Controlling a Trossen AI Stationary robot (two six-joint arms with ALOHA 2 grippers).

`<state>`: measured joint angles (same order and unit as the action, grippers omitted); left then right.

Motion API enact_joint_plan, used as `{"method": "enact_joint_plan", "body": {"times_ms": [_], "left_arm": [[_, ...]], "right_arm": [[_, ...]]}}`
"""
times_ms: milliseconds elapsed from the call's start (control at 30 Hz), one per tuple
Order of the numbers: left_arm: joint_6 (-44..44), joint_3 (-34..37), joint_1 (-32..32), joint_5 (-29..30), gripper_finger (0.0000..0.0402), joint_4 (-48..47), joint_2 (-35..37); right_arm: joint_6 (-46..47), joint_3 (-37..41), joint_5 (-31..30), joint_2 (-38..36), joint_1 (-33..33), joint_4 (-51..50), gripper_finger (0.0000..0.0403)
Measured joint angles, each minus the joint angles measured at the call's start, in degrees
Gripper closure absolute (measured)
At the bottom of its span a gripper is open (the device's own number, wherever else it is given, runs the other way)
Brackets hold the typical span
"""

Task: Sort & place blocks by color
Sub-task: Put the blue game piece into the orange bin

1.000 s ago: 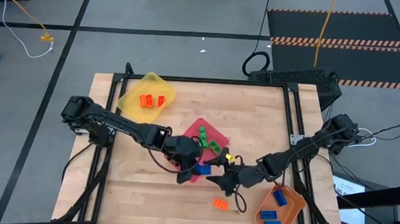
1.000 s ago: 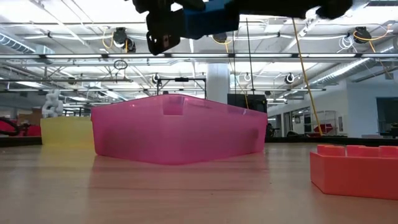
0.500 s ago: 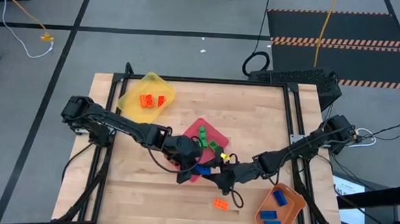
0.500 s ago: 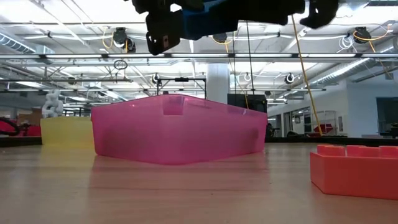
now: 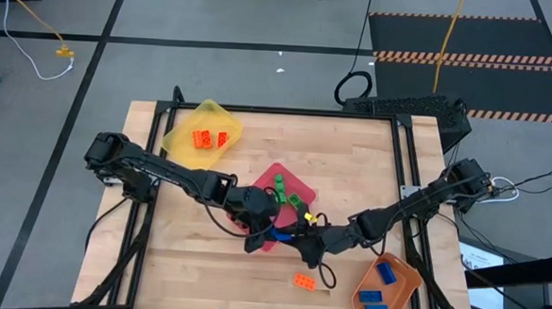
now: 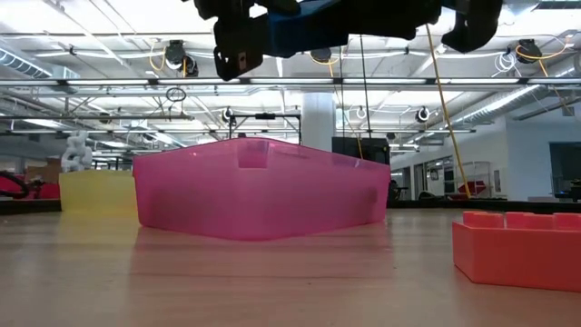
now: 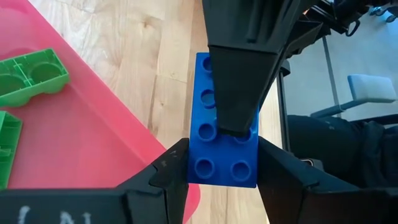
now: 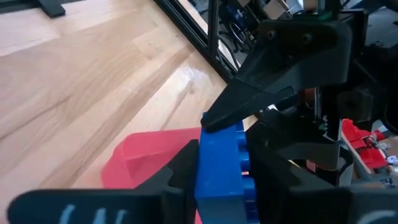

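A blue block [image 5: 284, 234] hangs in the air over the near right edge of the pink-red tray [image 5: 273, 171], between my two grippers. My left gripper [image 5: 274, 232] comes from the left and is shut on one end of it. My right gripper [image 5: 296, 237] comes from the right and is shut on the other end. The low view shows the block [image 6: 304, 27] high above the table. Green blocks [image 5: 295, 201] lie in the pink-red tray, orange blocks [image 5: 206, 139] in the yellow tray [image 5: 177, 142], and blue blocks [image 5: 372, 301] in the orange tray [image 5: 395, 270]. My left gripper pinches the block's two long sides [image 7: 196, 165] between its fingers [image 7: 171, 168], near the end closest to it. It slants down from the table's left. The block is lifted clear, studs toward the camera. My right gripper has one finger [image 7: 239, 74] laid on the studded face [image 7: 207, 99] at the block's far end. The opposite finger is hidden behind the block. In its own view the block [image 8: 217, 165] sits between both fingers, which come nearly level from the table's right.
A loose orange block [image 5: 304, 281] lies on the wood near the front edge, large at the right of the low view [image 6: 522, 247]. The orange tray stands at the front right corner, the yellow tray at the back left. Bare wood lies front left.
My right gripper has moved a little toward the table's left onto the blue block, and its fingers have closed from wide apart onto the block's free end. My left gripper and the block have kept still.
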<state>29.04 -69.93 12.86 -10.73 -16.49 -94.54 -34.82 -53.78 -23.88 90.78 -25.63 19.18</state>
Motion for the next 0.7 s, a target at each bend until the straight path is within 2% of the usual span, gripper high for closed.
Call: {"method": "enact_joint_plan", "body": {"times_ms": [400, 567, 700], "left_arm": [[-2.64, -0.04, -0.15, 0.37, 0.0242, 0.11, 0.61], [-4.27, -0.11, -0.49, 0.82, 0.0232, -0.50, 2.45], [-6.45, 0.09, -0.32, 0.23, 0.0209, -4.57, 3.98]], "right_arm": [[0.06, -0.04, -4.70, -0.99, -2.15, -2.31, 0.0314], [4.20, -0.28, -9.25, -3.07, -4.62, -5.70, 0.0315], [10.87, 0.25, -10.36, -6.09, -7.32, -13.90, 0.0317]]}}
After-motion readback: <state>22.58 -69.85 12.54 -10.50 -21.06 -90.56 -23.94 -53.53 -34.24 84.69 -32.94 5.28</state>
